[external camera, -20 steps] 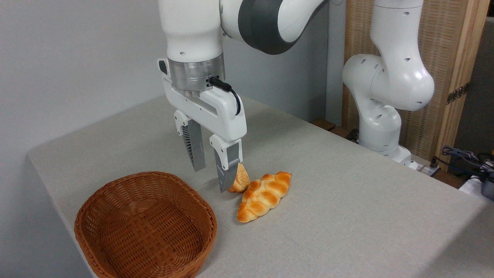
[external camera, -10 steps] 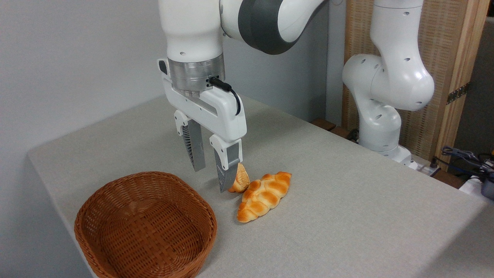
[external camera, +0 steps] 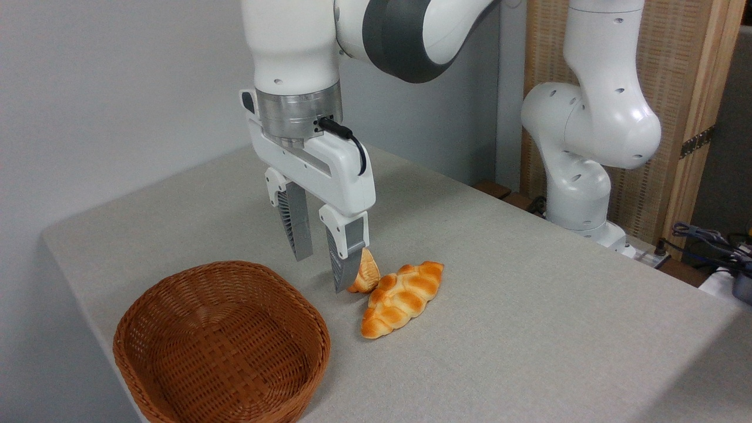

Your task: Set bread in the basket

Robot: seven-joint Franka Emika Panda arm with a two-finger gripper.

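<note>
- Camera view: nothing has shifted over the last second; the gripper hangs with jaws spread, holding nothing.
- The bread sits mid-table against the braided loaf; the basket at the front-left corner awaits, so the grasp hasn't begun.

Readable text: none | Labels, brands, numbers, signs: none legible on the robot arm, basket, breads or desk
</note>
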